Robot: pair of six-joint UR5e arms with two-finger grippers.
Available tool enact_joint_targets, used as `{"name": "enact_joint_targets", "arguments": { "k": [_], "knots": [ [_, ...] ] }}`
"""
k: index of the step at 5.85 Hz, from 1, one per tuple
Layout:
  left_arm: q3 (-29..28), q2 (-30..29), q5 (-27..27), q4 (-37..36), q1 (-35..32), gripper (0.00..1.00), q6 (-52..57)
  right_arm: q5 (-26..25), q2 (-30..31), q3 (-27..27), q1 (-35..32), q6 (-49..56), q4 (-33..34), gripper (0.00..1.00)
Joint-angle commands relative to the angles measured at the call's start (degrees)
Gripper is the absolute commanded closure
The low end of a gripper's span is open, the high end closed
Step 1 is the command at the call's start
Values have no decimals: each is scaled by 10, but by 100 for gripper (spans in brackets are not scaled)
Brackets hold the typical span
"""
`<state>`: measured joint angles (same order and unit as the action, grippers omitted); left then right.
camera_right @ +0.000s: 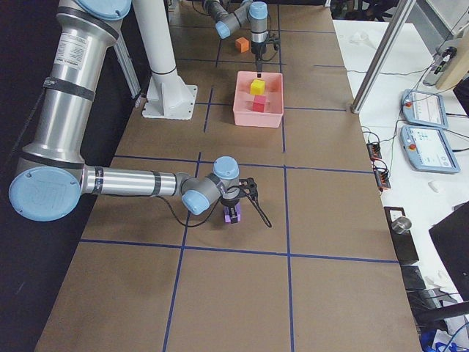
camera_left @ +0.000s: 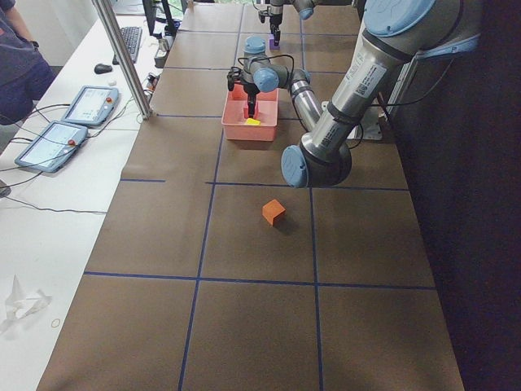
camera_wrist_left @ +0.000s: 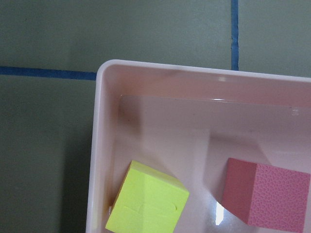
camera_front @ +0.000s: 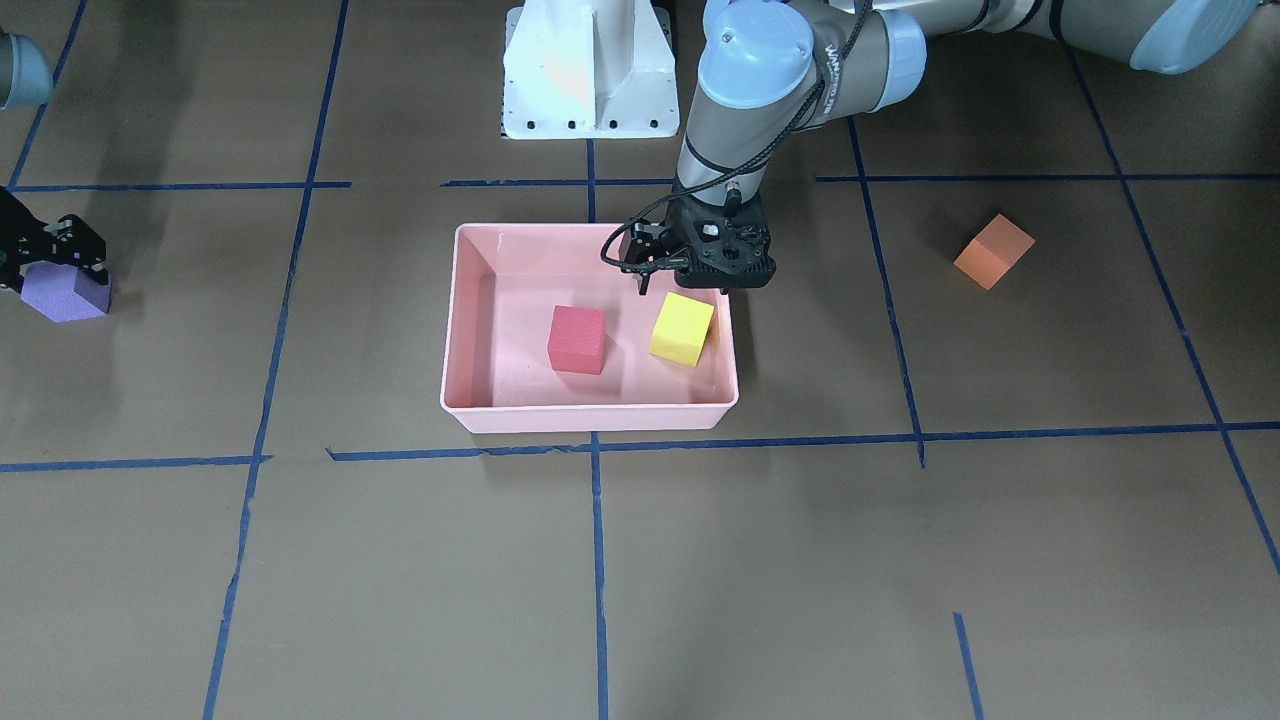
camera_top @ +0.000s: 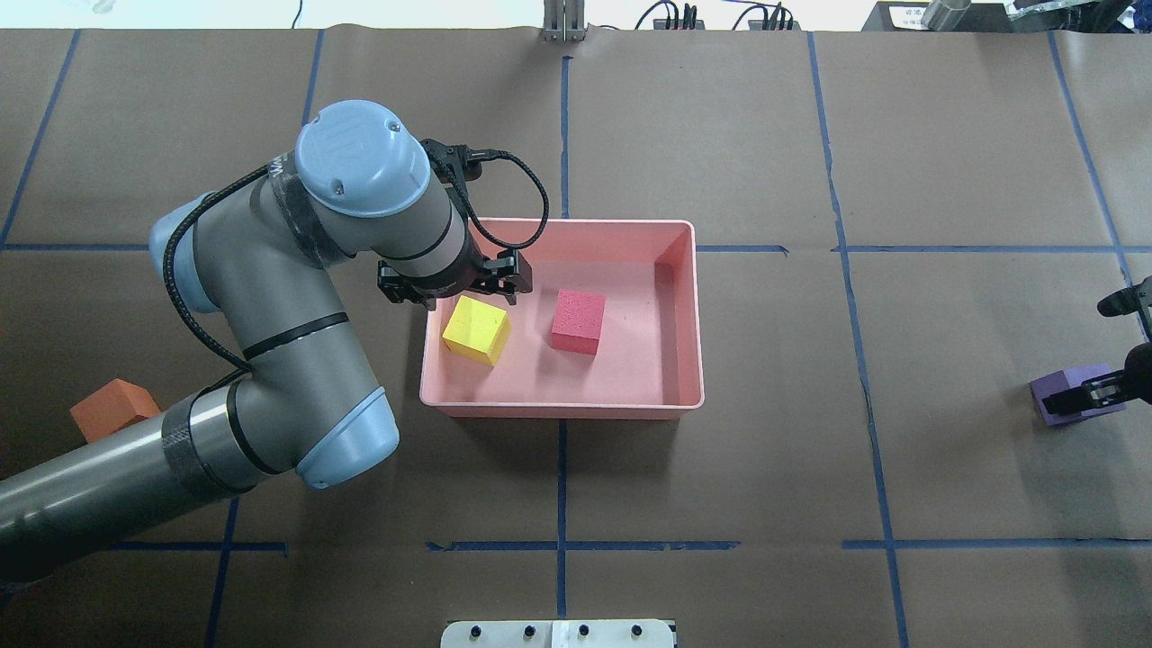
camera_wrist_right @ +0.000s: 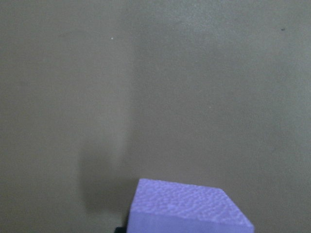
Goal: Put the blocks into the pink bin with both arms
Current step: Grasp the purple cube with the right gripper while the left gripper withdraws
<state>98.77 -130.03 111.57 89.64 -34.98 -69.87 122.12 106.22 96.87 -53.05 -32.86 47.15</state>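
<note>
The pink bin [camera_front: 590, 418] [camera_top: 562, 409] holds the red cube [camera_front: 577, 339] [camera_top: 577, 321] and the yellow-green cube [camera_front: 683, 328] [camera_top: 476, 329], which sits tilted near the bin's wall. My left gripper [camera_front: 683, 288] [camera_top: 454, 290] hovers open just above the yellow-green cube, apart from it. The orange cube [camera_front: 993, 251] [camera_top: 112, 407] lies on the table beside my left arm. My right gripper [camera_front: 60, 268] [camera_top: 1093, 396] straddles the purple cube [camera_front: 65, 297] [camera_top: 1062, 382] at table height, its fingers closing but not yet against the cube's sides.
The white pedestal base [camera_front: 588, 70] stands behind the bin. Blue tape lines grid the brown table. Operator desks with tablets [camera_left: 65, 130] flank the far long side. The left wrist view shows the bin's corner [camera_wrist_left: 104, 73] with both cubes inside.
</note>
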Motion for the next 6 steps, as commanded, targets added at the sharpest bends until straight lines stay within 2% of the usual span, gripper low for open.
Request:
{"name": "enact_joint_targets", "arguments": {
  "k": [1,2,3,4,6],
  "knots": [
    [8,4,6,-1,-2,0,6,7,-6,35,1,-3,6,74],
    [32,34,10,-1,-3,0,36,21,-35,84,1,-32,72,74],
    [67,69,30,-16,-13,0,103,21,-96,131,1,-70,170,74],
    [97,106,32,-22,-32,0,165,21,-175,151,3,-113,261,74],
    [166,227,50,-20,-87,0,315,13,-355,152,55,-222,423,73]
  ]
}}
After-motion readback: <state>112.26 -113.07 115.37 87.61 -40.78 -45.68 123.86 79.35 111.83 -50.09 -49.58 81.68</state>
